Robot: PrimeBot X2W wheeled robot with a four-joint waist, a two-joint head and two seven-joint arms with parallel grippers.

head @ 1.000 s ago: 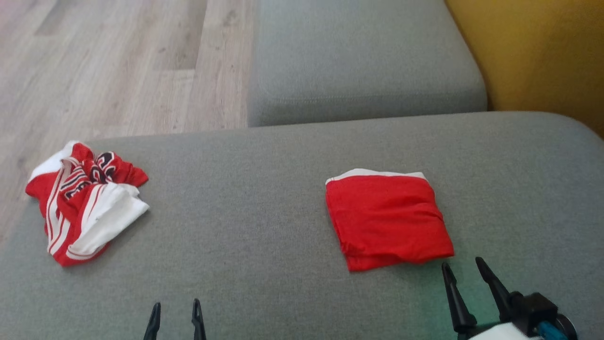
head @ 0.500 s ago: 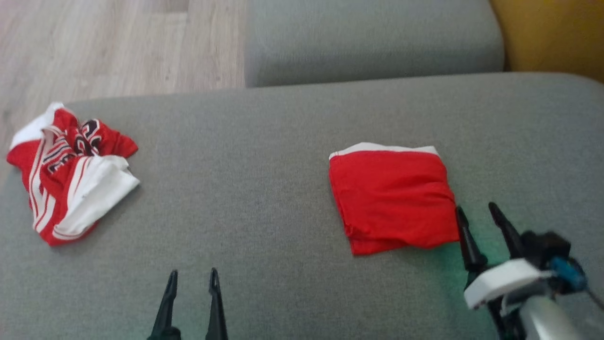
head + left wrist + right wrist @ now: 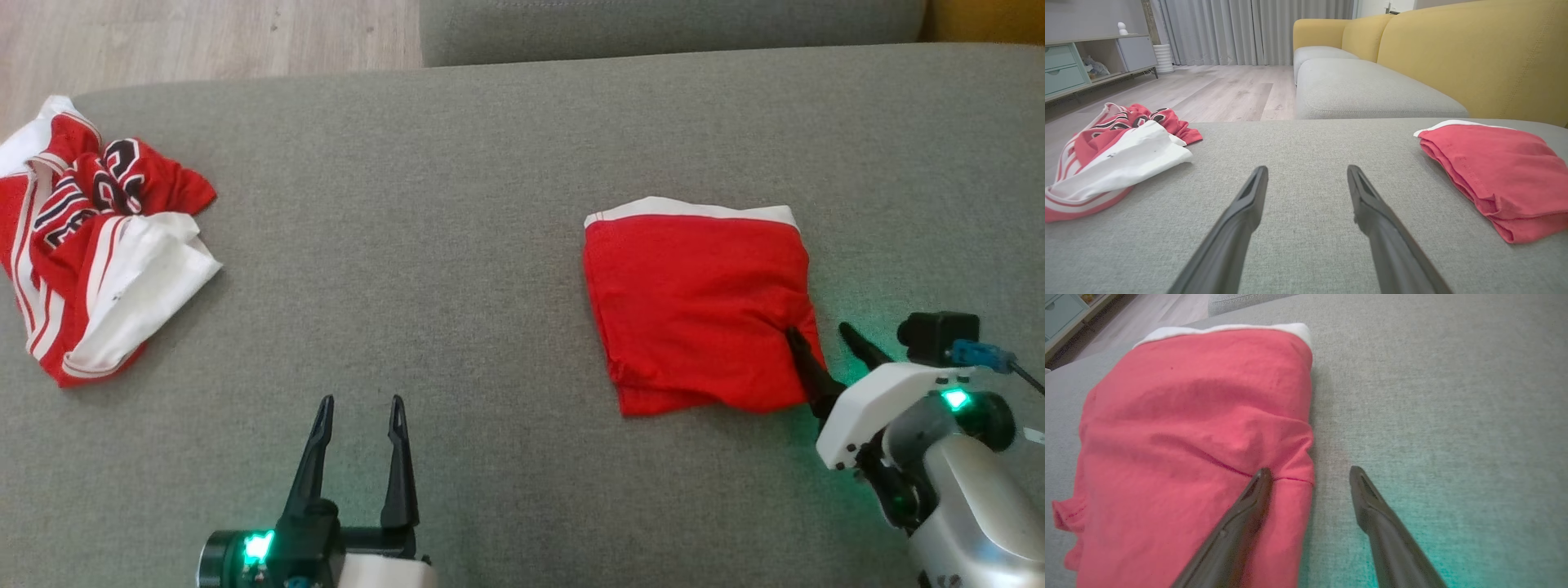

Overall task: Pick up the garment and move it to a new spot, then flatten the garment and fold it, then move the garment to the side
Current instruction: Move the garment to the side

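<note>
Red and folded into a near-square pad, the garment (image 3: 694,302) lies on the right half of the grey cushion (image 3: 490,204), clear of every edge. The right hand (image 3: 818,329) straddles its near right corner, spread wide and gripping nothing: one finger (image 3: 1249,506) lies over the cloth by a crease, the other over bare cushion; whether the first presses down I cannot tell. The white-trimmed edge faces the cushion's far edge, and no long axis stands out. The left hand (image 3: 362,400) is spread and empty by the near edge. A crumpled red-and-white jersey (image 3: 90,245) sits at the left edge.
</note>
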